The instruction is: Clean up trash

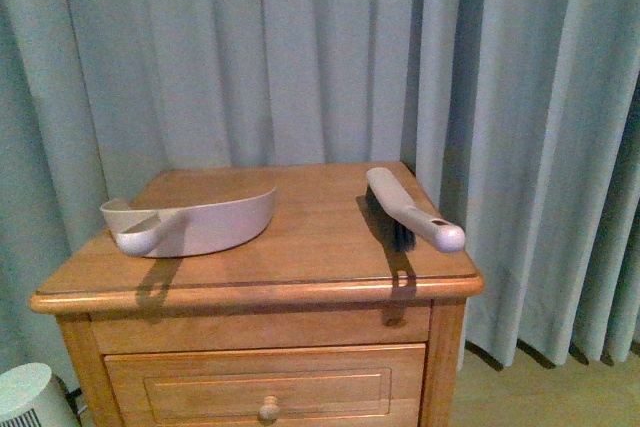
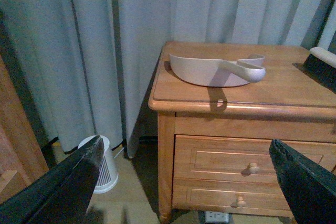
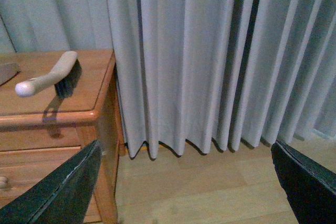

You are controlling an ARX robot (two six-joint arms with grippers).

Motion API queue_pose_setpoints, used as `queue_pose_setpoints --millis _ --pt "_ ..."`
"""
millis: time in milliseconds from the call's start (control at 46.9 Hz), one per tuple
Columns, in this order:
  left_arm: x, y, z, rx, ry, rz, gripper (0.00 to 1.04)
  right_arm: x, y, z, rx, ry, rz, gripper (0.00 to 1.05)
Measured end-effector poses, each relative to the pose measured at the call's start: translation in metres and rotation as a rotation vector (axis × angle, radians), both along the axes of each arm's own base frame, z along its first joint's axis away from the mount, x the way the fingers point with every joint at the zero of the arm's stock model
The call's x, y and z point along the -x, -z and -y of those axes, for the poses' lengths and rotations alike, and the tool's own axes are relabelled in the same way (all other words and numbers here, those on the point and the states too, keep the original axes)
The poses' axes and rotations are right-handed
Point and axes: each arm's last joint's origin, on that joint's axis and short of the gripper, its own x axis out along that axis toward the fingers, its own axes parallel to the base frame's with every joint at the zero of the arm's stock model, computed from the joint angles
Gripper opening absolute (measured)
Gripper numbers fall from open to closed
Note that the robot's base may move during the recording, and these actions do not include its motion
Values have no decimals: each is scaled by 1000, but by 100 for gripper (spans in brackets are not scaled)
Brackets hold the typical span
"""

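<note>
The trash is out of view in all three views. A mauve-pink dustpan (image 1: 200, 217) lies on the left part of the wooden nightstand (image 1: 300, 272), and a hand brush (image 1: 410, 209) with dark bristles lies on the right part. Neither arm shows in the front view. My left gripper (image 2: 185, 148) is open, low in front of the nightstand's drawers, with the dustpan (image 2: 210, 69) above and beyond it. My right gripper (image 3: 185, 148) is open over the wooden floor, to the right of the nightstand, with the brush (image 3: 50, 76) off to its side. Nothing sits between either pair of fingers.
Grey-blue curtains (image 1: 300, 47) hang right behind and beside the nightstand. A small white ribbed appliance (image 2: 102, 163) stands on the floor at the nightstand's left. Two drawers with round knobs (image 2: 253, 168) face me. Another wooden piece (image 2: 16, 145) stands further left.
</note>
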Motion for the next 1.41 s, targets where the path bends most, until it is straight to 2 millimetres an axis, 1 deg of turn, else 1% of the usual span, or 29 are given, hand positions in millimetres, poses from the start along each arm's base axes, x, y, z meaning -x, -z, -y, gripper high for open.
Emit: queue_pose_setpoints --millis 43,107,149,213,299,362,384,469,512,533,597,661,746,853,917,981,1045,1087,1194,1279,1407 --pt "0 0 0 0 7 -2 97 0 0 0 0 0 0 97" --pt "-6 -5 3 27 213 -72 97 0 0 0 0 2 0 97" --pt "-12 -11 6 31 295 -86 97 0 0 0 0 -1 0 97" --pt "-26 -29 14 20 376 -90 97 0 0 0 0 0 0 97" --pt "-53 -58 29 -13 405 -83 97 0 0 0 0 0 0 97" --pt "-87 -81 52 -47 426 -166 97 0 0 0 0 -1 0 97" --pt "-98 -86 61 -62 430 -200 97 0 0 0 0 0 0 97" --pt "-126 -96 84 -82 455 -298 97 0 0 0 0 0 0 97" --pt "-135 -100 93 -84 465 -335 97 0 0 0 0 0 0 97" --pt "-143 -102 101 -85 476 -369 97 0 0 0 0 0 0 97" --pt "-159 -106 119 -84 514 -453 97 0 0 0 0 0 0 97" --pt "-177 -104 138 -102 507 -525 97 0 0 0 0 0 0 97" --pt "-200 -99 152 -121 457 -568 97 0 0 0 0 0 0 97" --pt "-229 -88 163 -140 384 -601 97 0 0 0 0 0 0 97" --pt "-246 -82 165 -154 330 -607 97 0 0 0 0 0 0 97" --pt "-256 -81 163 -162 295 -608 97 0 0 0 0 0 0 97" --pt "-274 -82 154 -164 225 -599 97 0 0 0 0 0 0 97" --pt "-282 -85 145 -165 192 -588 97 0 0 0 0 0 0 97" --pt "-291 -93 129 -178 150 -565 97 0 0 0 0 0 0 97" --pt "-295 -90 120 -204 133 -563 97 0 0 0 0 0 0 97" --pt "-302 -68 109 -249 103 -603 97 0 0 0 0 0 0 97"
